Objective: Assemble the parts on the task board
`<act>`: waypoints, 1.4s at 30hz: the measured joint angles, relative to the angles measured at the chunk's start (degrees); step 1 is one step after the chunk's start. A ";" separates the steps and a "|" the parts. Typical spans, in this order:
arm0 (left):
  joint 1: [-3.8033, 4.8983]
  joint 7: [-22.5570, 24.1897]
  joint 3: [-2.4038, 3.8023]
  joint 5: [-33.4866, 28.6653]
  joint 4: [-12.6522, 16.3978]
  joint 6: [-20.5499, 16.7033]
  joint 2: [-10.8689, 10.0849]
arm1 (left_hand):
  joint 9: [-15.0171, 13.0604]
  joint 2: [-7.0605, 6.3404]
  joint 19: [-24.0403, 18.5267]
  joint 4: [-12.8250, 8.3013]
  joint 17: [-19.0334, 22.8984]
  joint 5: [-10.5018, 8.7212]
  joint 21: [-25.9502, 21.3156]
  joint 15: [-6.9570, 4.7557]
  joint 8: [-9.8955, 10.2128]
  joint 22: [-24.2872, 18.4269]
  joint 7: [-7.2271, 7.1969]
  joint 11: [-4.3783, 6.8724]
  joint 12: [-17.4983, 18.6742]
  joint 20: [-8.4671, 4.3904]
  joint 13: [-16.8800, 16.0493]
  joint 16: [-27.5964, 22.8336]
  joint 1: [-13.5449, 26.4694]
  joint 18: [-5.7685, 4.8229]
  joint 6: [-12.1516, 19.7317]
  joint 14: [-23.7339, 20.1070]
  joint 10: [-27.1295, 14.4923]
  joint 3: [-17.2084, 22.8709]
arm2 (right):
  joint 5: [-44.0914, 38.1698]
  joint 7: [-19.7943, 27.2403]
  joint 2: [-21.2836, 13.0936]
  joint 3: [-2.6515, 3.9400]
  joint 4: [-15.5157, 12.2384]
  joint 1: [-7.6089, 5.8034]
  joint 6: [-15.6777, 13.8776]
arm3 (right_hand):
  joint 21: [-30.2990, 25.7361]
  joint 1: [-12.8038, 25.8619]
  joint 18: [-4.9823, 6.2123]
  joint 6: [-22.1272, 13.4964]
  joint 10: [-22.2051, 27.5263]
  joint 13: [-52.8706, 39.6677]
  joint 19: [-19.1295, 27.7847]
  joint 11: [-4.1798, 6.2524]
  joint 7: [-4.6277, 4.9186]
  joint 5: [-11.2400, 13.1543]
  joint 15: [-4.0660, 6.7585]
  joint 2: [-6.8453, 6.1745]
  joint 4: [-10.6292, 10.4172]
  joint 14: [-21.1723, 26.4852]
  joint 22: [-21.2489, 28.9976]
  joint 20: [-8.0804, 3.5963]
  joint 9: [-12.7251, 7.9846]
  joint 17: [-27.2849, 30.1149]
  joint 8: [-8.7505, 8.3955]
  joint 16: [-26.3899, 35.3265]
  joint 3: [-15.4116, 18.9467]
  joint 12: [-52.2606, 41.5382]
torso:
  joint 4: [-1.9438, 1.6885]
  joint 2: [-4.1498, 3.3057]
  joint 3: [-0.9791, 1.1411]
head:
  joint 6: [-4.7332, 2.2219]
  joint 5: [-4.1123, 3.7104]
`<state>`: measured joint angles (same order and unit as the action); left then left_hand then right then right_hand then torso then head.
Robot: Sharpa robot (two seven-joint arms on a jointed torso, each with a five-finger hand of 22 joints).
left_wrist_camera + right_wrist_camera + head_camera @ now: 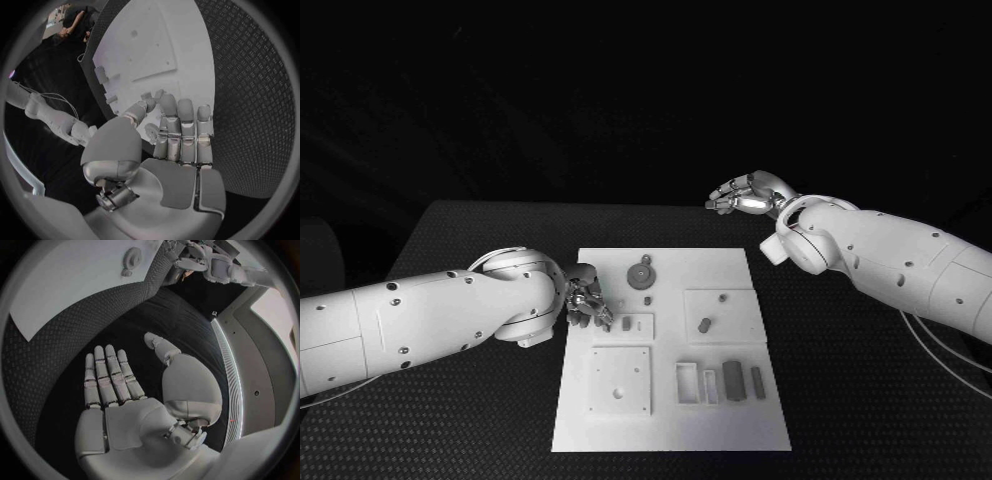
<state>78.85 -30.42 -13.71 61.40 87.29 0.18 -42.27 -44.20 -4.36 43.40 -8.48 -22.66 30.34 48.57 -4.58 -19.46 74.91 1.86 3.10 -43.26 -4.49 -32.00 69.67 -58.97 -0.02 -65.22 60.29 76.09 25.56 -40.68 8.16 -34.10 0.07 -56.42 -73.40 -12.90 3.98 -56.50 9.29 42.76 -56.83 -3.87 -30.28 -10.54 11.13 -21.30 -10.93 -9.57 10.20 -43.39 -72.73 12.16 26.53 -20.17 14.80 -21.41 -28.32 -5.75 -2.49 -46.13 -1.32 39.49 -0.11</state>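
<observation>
Left hand (584, 300) at task board (733, 420) edge; right hand (747, 193) raised — both empty.

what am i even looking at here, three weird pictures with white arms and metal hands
This is a two-armed robot at a black table. The square picture comes from a camera on its head, looking down. The two round pictures come from fisheye cameras at its wrists, each looking past that arm's own silver hand.

In the middle of the table lies the flat white task board, a plate with shallow recesses. Small grey parts lie on it, among them a round toothed gear near the far end and narrow grey bars near the close end.

The left hand is at the board's left edge with its fingers apart; the left wrist view shows nothing in it. The right hand is raised beyond the board's far right corner, and its wrist view shows a flat, bare palm. So nothing is held.
</observation>
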 measured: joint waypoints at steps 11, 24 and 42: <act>-0.09 0.06 0.02 0.64 0.01 -0.36 -0.29 | -0.04 0.07 0.21 0.00 0.05 -0.02 0.00 -0.21 0.19 0.00 0.07 -0.02 0.00 -0.21 0.00 0.00 -0.07 0.00 -0.06 0.22 0.02 0.00 | 0.00 0.02 0.02 0.00 0.00 0.03 0.01 | 0.00 0.00 0.00 0.00 0.00 0.00 0.00 0.00 0.00 -0.22 0.00 0.00 0.00 0.00 0.00 0.00 -0.05 0.00 0.28 0.00 0.00 0.00 | -0.05 0.01 -0.01 | -0.06 0.03; -0.25 0.15 0.01 0.61 0.28 -1.58 -0.70 | -0.03 0.07 0.21 0.00 0.05 -0.23 0.00 -0.21 0.21 0.00 -0.11 0.10 0.00 -0.21 0.05 0.00 -0.06 0.00 -0.27 0.22 -0.09 0.00 | 0.04 0.03 0.02 0.00 0.01 0.07 0.01 | 0.00 0.00 -0.56 0.00 -0.13 0.00 0.00 0.13 0.00 -0.22 0.00 0.00 0.00 0.00 -0.01 0.00 -0.05 -0.01 0.28 0.00 0.00 0.00 | -0.02 0.02 -0.01 | -0.09 0.04; -0.29 -0.11 -0.01 0.88 0.69 -2.76 -0.77 | -0.10 0.06 0.21 0.00 0.04 0.00 0.00 -0.20 0.22 0.00 -0.12 0.09 0.00 -0.21 0.05 0.00 -0.05 0.00 -0.28 0.22 -0.08 0.00 | 0.09 0.04 -0.02 0.00 -0.03 0.07 0.01 | 0.00 0.00 -0.58 0.00 -0.21 0.00 0.00 0.21 0.00 -0.22 0.00 0.00 0.00 0.00 -0.04 0.00 -0.09 -0.01 0.28 0.00 0.00 0.00 | -0.02 0.02 0.04 | -0.08 0.11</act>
<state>78.56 -30.53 -13.72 62.28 87.98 -2.58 -43.04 -44.30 -4.29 43.61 -8.48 -22.62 30.34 48.57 -4.78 -19.24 74.91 1.74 3.19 -43.26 -4.70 -31.95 69.67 -59.02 -0.03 -65.50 60.51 76.01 25.56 -40.60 8.20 -34.12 0.07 -56.45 -73.33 -12.89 3.98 -56.50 8.70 42.77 -57.04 -3.87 -30.28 -10.33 11.13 -21.52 -10.93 -9.57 10.20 -43.39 -72.76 12.15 26.44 -20.18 15.08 -21.41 -28.32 -5.75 -2.51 -46.11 -1.28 39.41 0.00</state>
